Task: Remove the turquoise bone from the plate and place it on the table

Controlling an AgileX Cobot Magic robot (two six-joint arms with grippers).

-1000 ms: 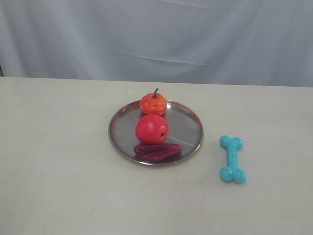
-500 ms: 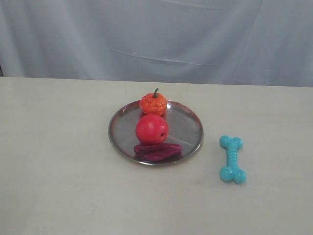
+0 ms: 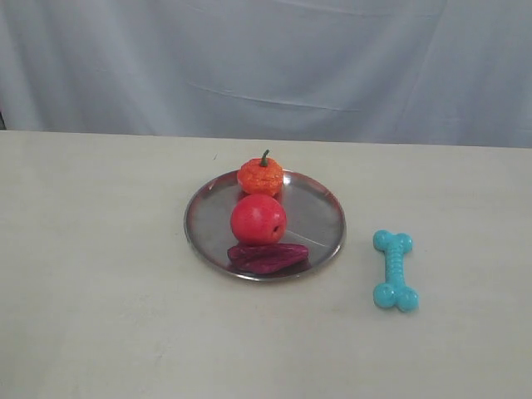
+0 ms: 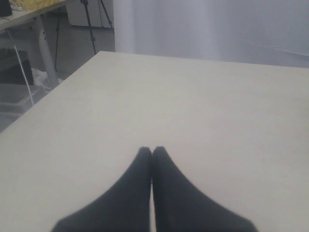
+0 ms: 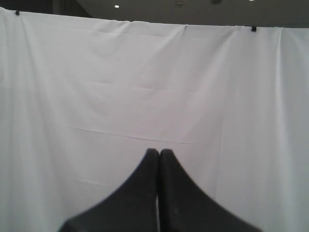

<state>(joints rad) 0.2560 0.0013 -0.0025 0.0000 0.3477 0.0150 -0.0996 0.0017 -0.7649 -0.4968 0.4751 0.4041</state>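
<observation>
The turquoise bone [image 3: 394, 270] lies flat on the cream table [image 3: 100, 274], just right of the silver plate [image 3: 320, 218] and apart from its rim. Neither arm shows in the exterior view. In the left wrist view my left gripper [image 4: 152, 151] is shut with nothing between its black fingers, above bare tabletop [image 4: 193, 101]. In the right wrist view my right gripper [image 5: 159, 152] is shut and empty too, facing the white curtain [image 5: 145, 72]. Neither wrist view shows the bone or the plate.
On the plate sit a small orange pumpkin [image 3: 260, 176], a red apple [image 3: 258, 219] and a dark purple vegetable [image 3: 268, 256]. A white curtain [image 3: 266, 66] hangs behind the table. A table edge [image 4: 53, 89] with a stand and clutter beyond it shows in the left wrist view.
</observation>
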